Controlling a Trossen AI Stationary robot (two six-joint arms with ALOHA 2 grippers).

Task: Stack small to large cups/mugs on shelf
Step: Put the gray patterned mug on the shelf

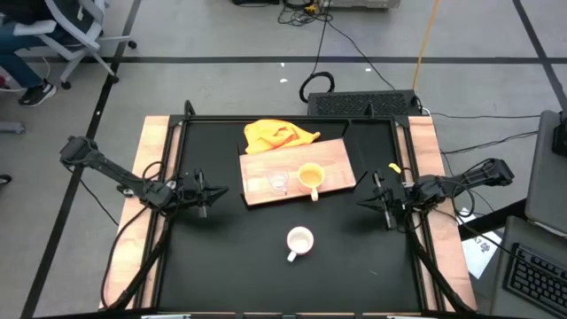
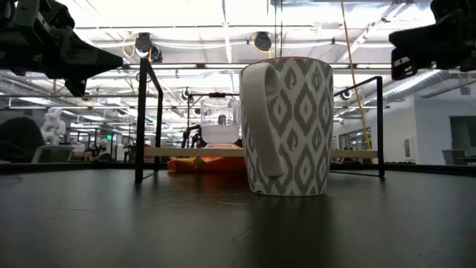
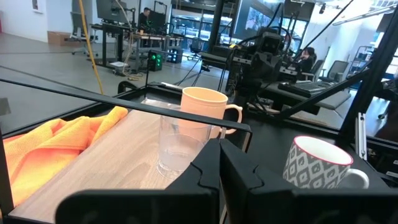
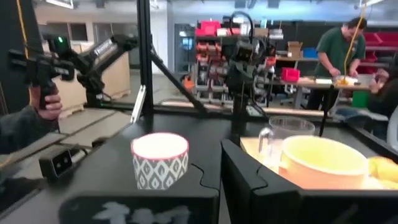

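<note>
Three vessels on the black table, and two of them already sit on the wooden shelf board (image 1: 266, 168): the tiny clear glass cup (image 1: 279, 181) upright near its middle, and the yellow-orange mug (image 1: 311, 177) just beside it, toward the right arm's side, handle pointing to the near edge of the board. The board lies flat and slightly skewed toward the back of the table, with a crumpled yellow cloth (image 1: 276, 136) at its far edge, one fold overlapping the board's back edge.

Down in front, well apart from the board, the white patterned mug (image 1: 299, 241) stands alone on the bare table (image 1: 230, 266), upright, handle toward the near edge. The low view has it filling the middle of the picture, its grey diamond pattern and a red rim plain to see, the board raised a little behind it.

Over on the left, the left gripper (image 1: 205, 197) hovers out beside the board's left end, jaws pressed together, gripping nothing. Its wrist view looks across the glass cup and the yellow-orange mug, with the white mug off to the side.

On the right, the right gripper (image 1: 378, 202) hangs level with the board's right end, jaws pressed together too, empty.
</note>
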